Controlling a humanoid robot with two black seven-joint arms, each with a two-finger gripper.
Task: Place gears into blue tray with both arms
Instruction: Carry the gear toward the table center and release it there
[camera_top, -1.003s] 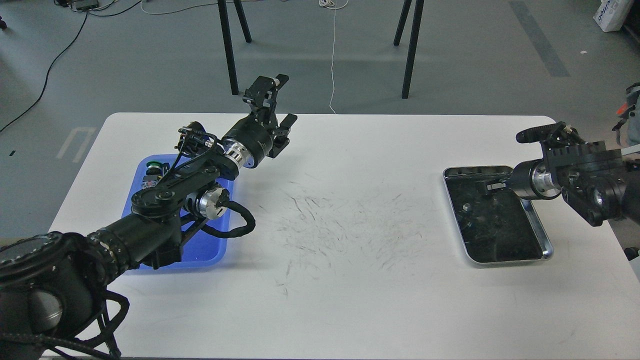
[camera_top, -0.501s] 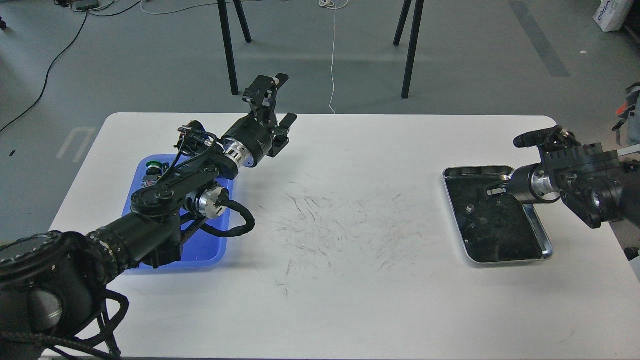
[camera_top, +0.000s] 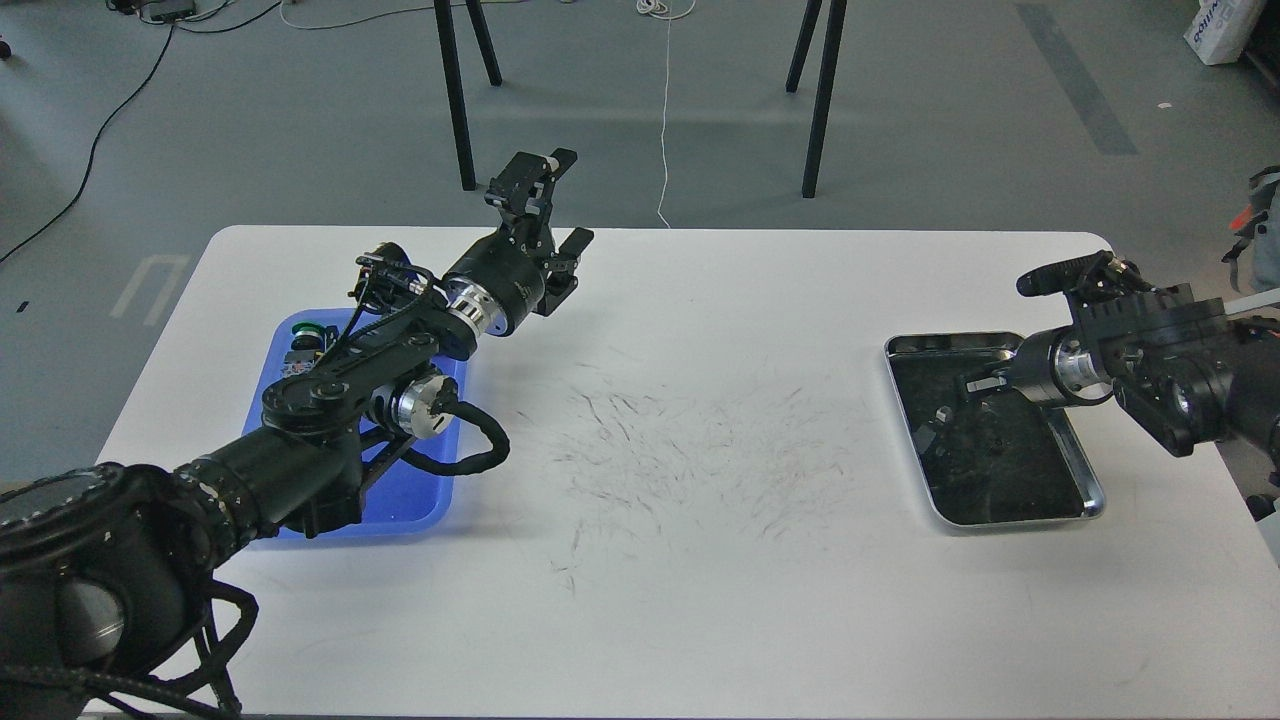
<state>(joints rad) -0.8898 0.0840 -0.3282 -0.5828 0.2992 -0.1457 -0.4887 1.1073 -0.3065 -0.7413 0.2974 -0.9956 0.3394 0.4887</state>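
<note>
Nearest the bottom left corner, the thick black base of the left arm (camera_top: 120, 560) is seen. It is stretched up and away over the white table (camera_top: 700, 600). Under its middle part, the blue tray (camera_top: 420, 500) is laid flat on the table's left side. Much of the tray is hidden by the arm. At the tray's far corner, a small green-topped part (camera_top: 312, 332) can be made out.

Over on the right side of the table, the silver tray (camera_top: 1090, 500) with its black lining is set down. Smudges and reflections are seen on the lining, but it cannot be told whether any gears are there. The right gripper (camera_top: 975, 385) is held low over the far part of this tray. Its fingers are dark against the lining, so it cannot be told whether they are spread or pressed together.

Farther back, the left gripper (camera_top: 560, 215) is held up over the table's far edge. Its two fingers are spread apart, and nothing is held between them.

Past the table, black legs (camera_top: 455, 100) are stood on the grey floor.
</note>
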